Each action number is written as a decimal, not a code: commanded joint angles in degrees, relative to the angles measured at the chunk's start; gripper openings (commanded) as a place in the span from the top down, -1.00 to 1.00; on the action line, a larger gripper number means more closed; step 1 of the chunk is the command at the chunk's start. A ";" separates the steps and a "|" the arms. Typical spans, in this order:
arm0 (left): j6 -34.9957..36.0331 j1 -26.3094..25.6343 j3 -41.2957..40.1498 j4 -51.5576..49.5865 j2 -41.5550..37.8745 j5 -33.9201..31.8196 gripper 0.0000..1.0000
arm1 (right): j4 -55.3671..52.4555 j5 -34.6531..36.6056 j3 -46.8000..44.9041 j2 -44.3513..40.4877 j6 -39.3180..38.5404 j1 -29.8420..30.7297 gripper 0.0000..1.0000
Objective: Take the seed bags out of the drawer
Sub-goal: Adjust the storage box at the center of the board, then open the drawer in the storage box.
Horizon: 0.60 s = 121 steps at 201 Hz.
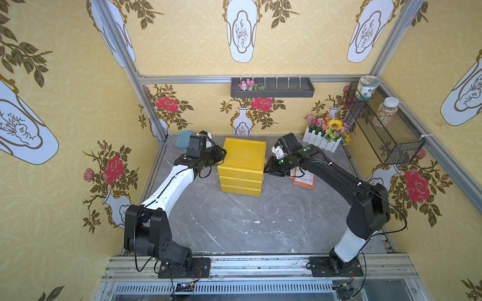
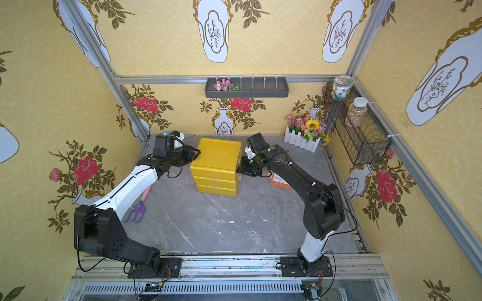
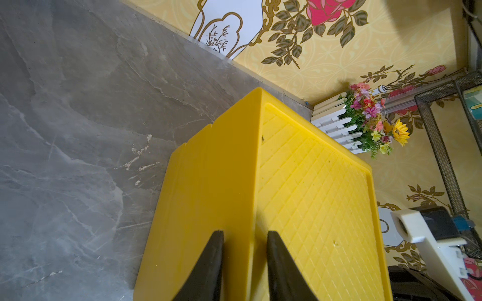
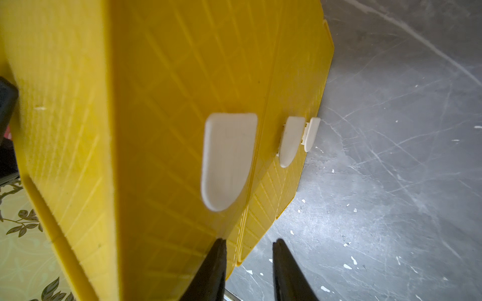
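Hiding seed bags (image 1: pixel 303 179): right arm | left pincer (image 3: pixel 245 235): narrow; right pincer (image 4: pixel 249 243): narrow

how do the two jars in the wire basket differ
The far jar wears a printed label and patterned lid; the near jar is clear with a plain white lid, showing speckled contents. The far jar looks squatter, the near jar taller. Both sit in the black wire basket.

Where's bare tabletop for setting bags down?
Free: the broad grey stretch between the yellow drawer unit and the front rail. Crowded: beside the unit's right, where the right gripper and seed bags sit; far-right corner holds the flower planter.
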 commanded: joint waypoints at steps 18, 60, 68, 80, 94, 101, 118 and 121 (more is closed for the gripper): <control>0.28 -0.33 -2.96 -9.39 0.37 3.19 0.36 | 5.58 0.70 -8.22 -3.37 3.58 -3.31 0.24; -0.13 -0.30 -4.64 -8.95 -0.62 3.81 0.36 | 12.64 -1.24 -10.29 -1.44 8.19 -4.54 0.14; -0.15 -0.32 -4.88 -8.94 -0.96 3.81 0.36 | 13.21 -1.48 -9.66 -0.61 8.55 -4.43 0.13; -0.32 -0.39 -5.39 -8.90 -1.42 3.82 0.36 | 13.84 -1.72 -8.53 0.62 8.92 -4.18 0.11; -0.55 -0.32 -6.04 -8.66 -2.00 3.81 0.36 | 14.14 -1.80 -7.20 1.89 9.10 -4.07 0.09; -0.67 -0.32 -6.42 -8.59 -2.30 3.83 0.36 | 14.27 -1.96 -6.69 2.49 9.06 -3.93 0.08; -0.98 -0.32 -7.09 -8.24 -2.85 3.81 0.36 | 14.26 -2.22 -5.38 4.00 9.17 -3.91 0.07; -0.98 -0.32 -7.14 -8.25 -2.92 3.81 0.36 | 14.22 -2.30 -5.22 4.20 9.20 -3.91 0.07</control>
